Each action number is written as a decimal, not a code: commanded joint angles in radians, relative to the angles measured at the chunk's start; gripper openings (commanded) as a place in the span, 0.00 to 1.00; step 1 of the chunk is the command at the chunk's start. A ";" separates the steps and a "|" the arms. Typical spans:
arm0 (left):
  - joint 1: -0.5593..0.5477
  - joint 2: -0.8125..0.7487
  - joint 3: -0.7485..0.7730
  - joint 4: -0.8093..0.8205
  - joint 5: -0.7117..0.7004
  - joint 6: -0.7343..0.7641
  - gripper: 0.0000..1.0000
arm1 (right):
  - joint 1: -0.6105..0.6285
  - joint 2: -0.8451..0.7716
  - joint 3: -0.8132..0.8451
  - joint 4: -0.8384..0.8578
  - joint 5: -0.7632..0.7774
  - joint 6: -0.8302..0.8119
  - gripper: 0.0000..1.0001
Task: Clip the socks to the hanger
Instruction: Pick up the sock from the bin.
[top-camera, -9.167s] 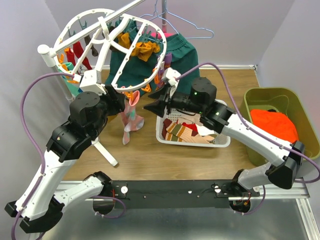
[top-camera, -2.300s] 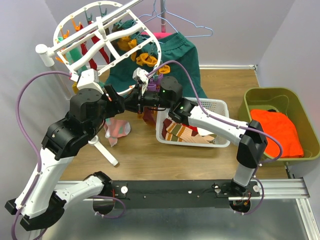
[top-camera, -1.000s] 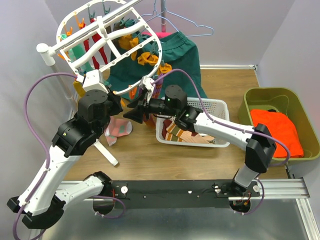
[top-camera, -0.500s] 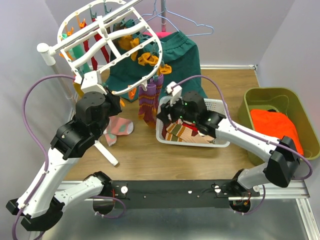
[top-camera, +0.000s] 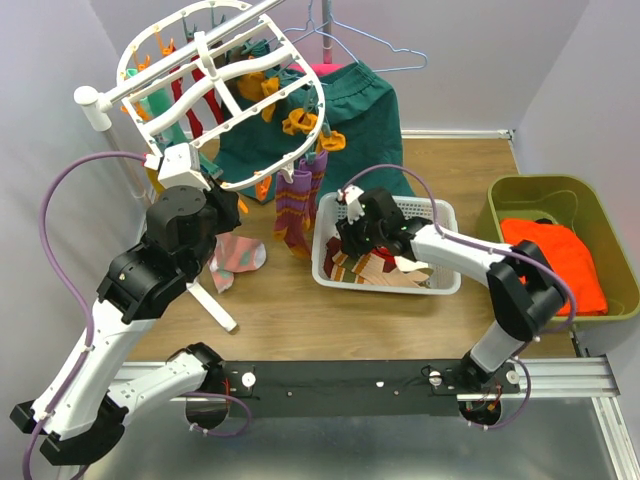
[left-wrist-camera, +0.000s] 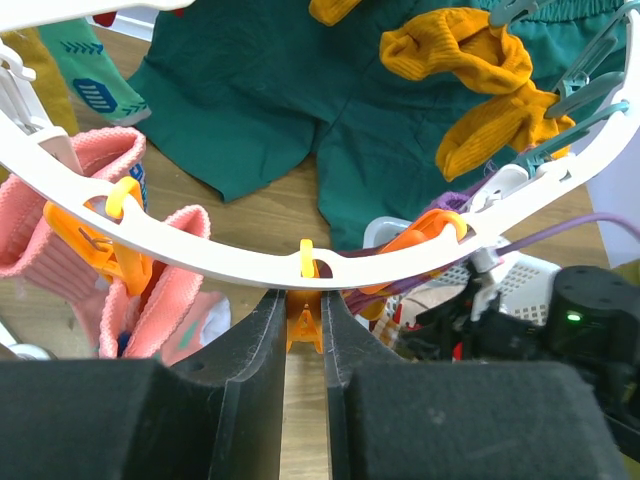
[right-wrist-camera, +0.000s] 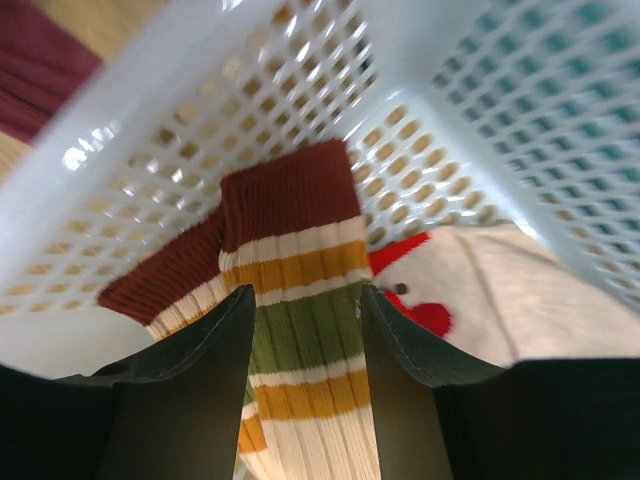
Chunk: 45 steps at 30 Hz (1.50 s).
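Hanging over the back left corner of the table (top-camera: 300, 300), the white hanger (top-camera: 205, 62) held red socks (top-camera: 185, 100), mustard socks (top-camera: 255, 85) and purple striped socks (top-camera: 295, 212) on its clips in the top view. The left gripper (top-camera: 228, 190) was up at the hanger's near rim. The right gripper (top-camera: 345, 248) was down inside the white mesh basket (top-camera: 448, 285) near the middle of the table, where more socks lay. A green bin (top-camera: 520, 200) with an orange cloth (top-camera: 555, 255) sat at the right edge.

In the left wrist view, the two black fingers (left-wrist-camera: 262, 340) were close together and pinched a small orange clip (left-wrist-camera: 303, 328) that hung under the rim. Pink socks (left-wrist-camera: 165, 295) hung on the left.

In the right wrist view, the fingers (right-wrist-camera: 200, 370) were spread apart over a maroon, yellow and green striped sock (right-wrist-camera: 300, 340) on the basket floor. I could not tell if they touched it.
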 joint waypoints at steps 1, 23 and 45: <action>0.005 -0.001 -0.001 0.024 -0.002 0.001 0.17 | 0.001 0.097 0.037 0.001 -0.122 -0.062 0.54; 0.003 0.017 -0.004 0.026 0.007 0.003 0.17 | -0.025 0.130 -0.006 0.176 0.040 -0.016 0.01; 0.005 0.009 0.004 0.033 0.019 0.001 0.17 | -0.032 -0.381 -0.138 0.262 -0.022 0.055 0.01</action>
